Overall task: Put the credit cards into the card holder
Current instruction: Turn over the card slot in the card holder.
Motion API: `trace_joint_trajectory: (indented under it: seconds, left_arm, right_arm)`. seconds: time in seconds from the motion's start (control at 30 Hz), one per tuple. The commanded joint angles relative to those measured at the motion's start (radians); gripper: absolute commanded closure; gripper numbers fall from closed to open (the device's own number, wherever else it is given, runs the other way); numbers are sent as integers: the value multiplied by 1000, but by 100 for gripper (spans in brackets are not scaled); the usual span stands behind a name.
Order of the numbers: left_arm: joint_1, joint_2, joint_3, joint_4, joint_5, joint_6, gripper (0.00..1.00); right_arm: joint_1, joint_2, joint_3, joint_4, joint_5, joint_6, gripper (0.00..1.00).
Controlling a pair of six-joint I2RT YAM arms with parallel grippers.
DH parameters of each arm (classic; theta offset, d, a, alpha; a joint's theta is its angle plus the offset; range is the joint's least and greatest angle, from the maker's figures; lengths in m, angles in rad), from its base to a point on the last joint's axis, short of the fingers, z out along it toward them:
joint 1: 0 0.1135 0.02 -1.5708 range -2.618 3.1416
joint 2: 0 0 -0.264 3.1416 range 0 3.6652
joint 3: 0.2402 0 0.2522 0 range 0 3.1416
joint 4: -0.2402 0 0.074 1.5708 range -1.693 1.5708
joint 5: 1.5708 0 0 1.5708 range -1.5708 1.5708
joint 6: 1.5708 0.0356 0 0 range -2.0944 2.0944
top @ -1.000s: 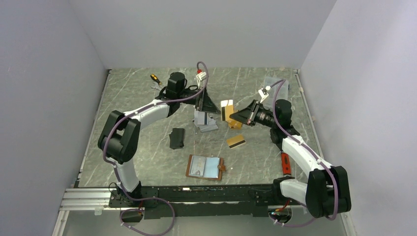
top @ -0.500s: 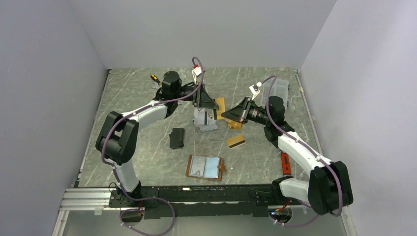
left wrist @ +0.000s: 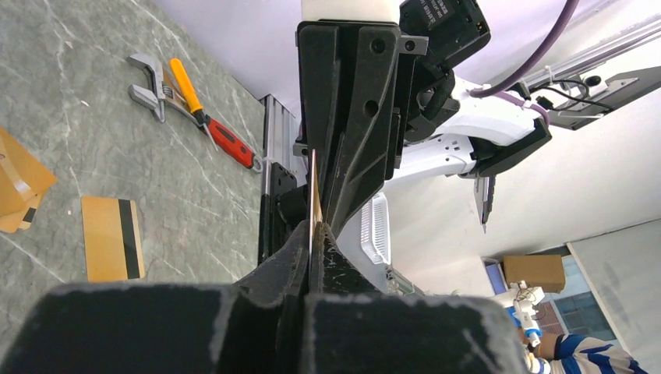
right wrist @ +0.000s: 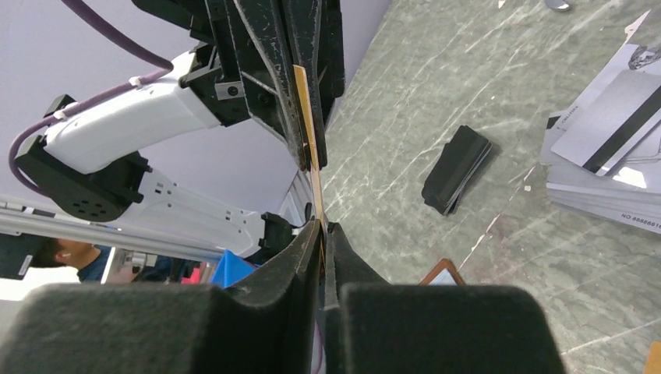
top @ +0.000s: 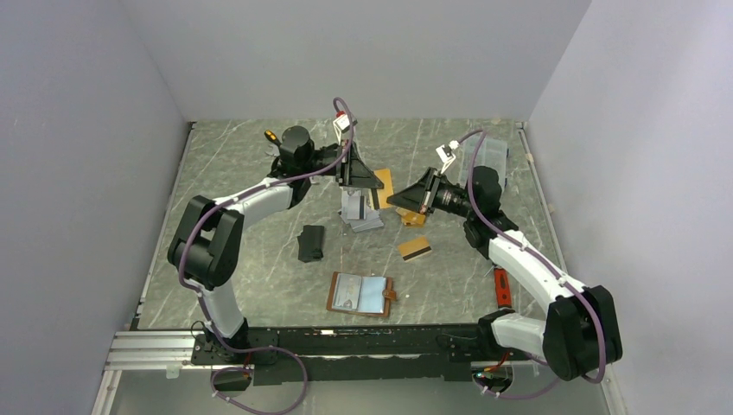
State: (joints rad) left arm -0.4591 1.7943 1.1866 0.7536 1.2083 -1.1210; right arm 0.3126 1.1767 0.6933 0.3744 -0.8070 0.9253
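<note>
Midair, above silver cards (top: 360,214): gold card (top: 383,186) level, face up, between both grippers. Left gripper (left wrist: 313,234): clamped shut on one edge. Right gripper (right wrist: 322,230): just opening on opposite edge, tips close to the left's. On table (top: 242,285), nearer arm bases: card holder (top: 361,294), spread open, flat. Between holder and stack: second gold card (top: 415,249), stripe up. Left of it, well apart: stack of black cards (top: 310,243).

Two grippers are being counted, the left gripper (left wrist: 313,234) and the right gripper (right wrist: 322,230), with one raised gold-orange card (top: 385,186) being held between them. One striped gold-orange card (top: 415,249) is being seen lying alone; the silver-grey stack (top: 361,216) is not being resolved into a number. One card holder (top: 361,294), one stack of black cards (top: 310,243), one wrench (left wrist: 148,78), one red-handled screwdriver (left wrist: 230,144) and one yellow-handled screwdriver (top: 272,138) are being counted too.
</note>
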Motion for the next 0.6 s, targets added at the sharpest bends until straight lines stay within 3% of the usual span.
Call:
trace_joint_trajectory:
  seconds: [0.0, 0.23, 0.43, 0.57]
  left_arm:
    - [-9, -22, 19, 56, 56, -21, 100]
    - [-12, -22, 19, 65, 56, -40, 100]
    - [-11, -24, 19, 100, 67, -76, 100]
    - [-9, -24, 30, 120, 84, -92, 100]
  right_arm:
    - [10, 3, 67, 44, 16, -23, 88]
    - [59, 69, 111, 133, -53, 1, 81]
    - [78, 81, 103, 160, -74, 20, 100]
    - [74, 19, 83, 87, -44, -15, 100]
